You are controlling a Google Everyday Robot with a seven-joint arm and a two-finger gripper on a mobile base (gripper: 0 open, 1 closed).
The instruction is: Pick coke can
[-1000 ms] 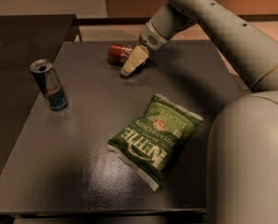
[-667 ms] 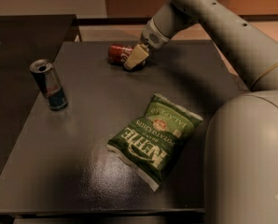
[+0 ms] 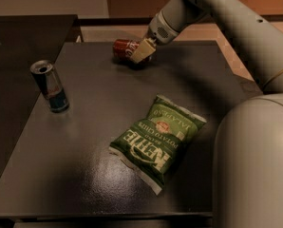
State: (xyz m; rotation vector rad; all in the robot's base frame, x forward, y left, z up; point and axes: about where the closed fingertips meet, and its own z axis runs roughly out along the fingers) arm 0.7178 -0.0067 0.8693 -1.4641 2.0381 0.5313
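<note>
The coke can (image 3: 122, 47), red with white script, lies on its side near the far edge of the dark table (image 3: 99, 108). My gripper (image 3: 137, 52) reaches down from the upper right and is shut on the can's right end. One cream fingertip (image 3: 142, 51) shows in front of the can; the other is hidden behind it. The can sits slightly above its shadow on the table.
A taller blue-and-silver can (image 3: 50, 86) stands upright at the table's left. A green Kettle chip bag (image 3: 156, 139) lies flat in the middle. My arm and pale body (image 3: 255, 160) fill the right side. A second dark surface (image 3: 18, 56) adjoins on the left.
My gripper moved up and to the right and closed in on the can's end. The can now sits a little higher in view than before.
</note>
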